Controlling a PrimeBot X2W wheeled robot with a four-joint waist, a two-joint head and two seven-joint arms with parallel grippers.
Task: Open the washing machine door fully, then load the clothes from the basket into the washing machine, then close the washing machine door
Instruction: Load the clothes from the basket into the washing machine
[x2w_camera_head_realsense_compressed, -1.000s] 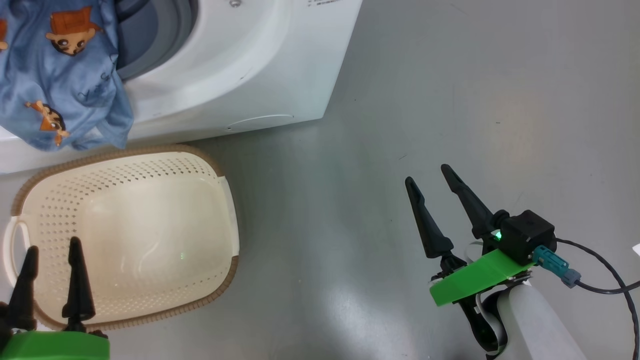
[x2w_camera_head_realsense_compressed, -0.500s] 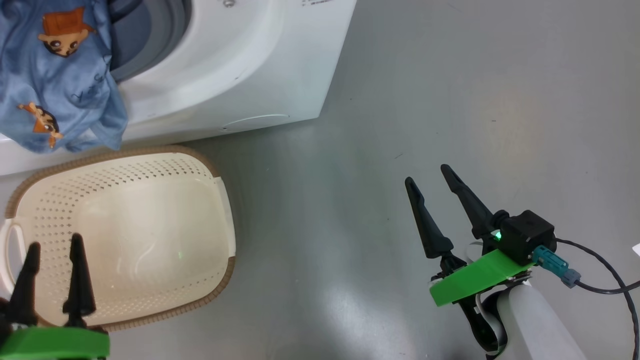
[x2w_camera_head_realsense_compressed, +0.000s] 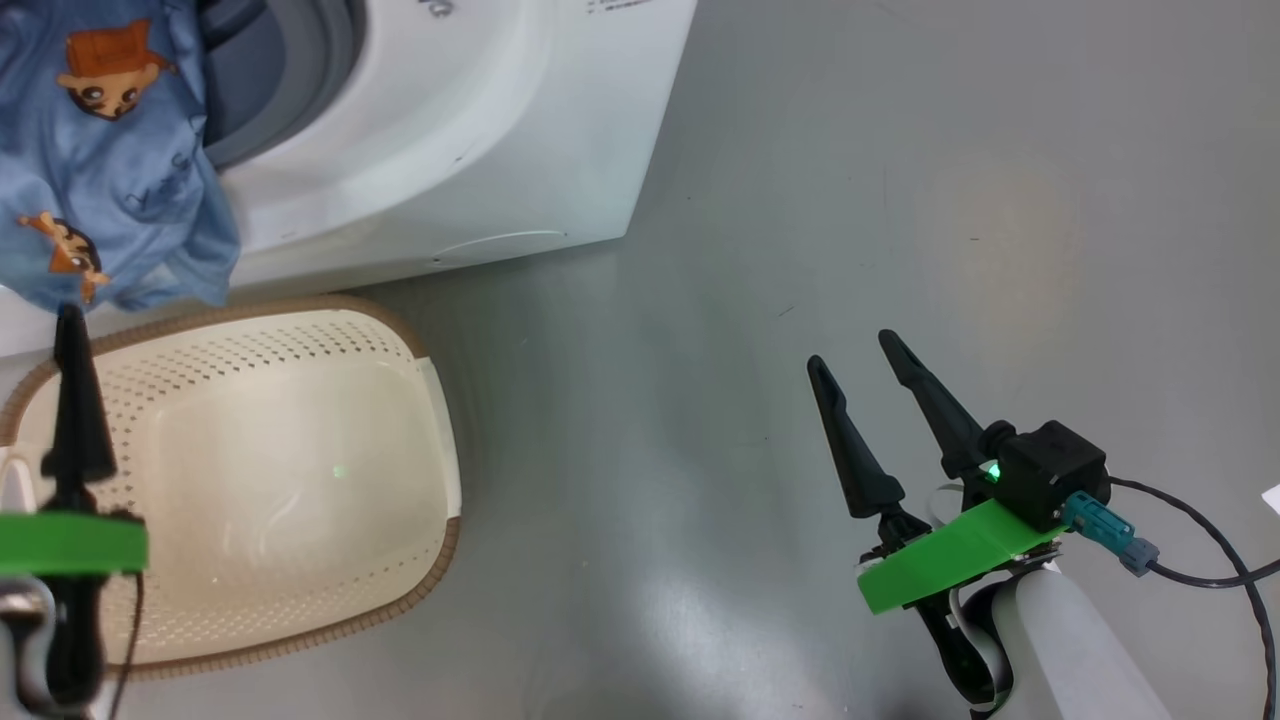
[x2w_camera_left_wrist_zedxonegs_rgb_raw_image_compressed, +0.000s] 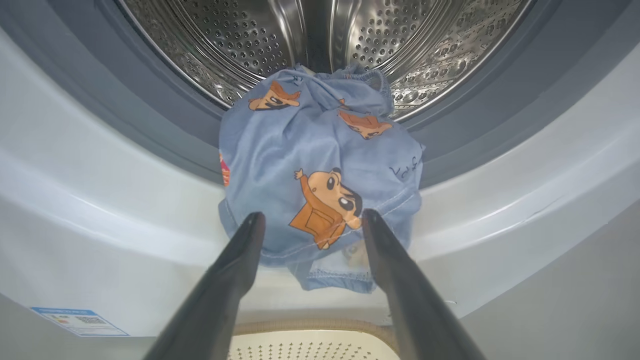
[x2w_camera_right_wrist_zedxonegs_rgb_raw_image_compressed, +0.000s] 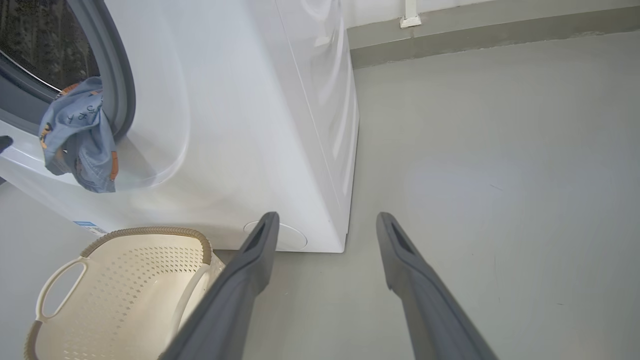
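clothes — draped over washing machine lip; basket below

I could read nothing. The sticker low on the washer had print too small for me. Tiny print on the washer, at the top of my head view, was blurred. Dark scribbles on the clothes were illegible.

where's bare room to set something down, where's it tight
Bare grey floor between the cream perforated plastic basket and the right end effector, and right of the white washing machine. Crowded: the grey gasket lip, where blue cartoon-print clothes hang.
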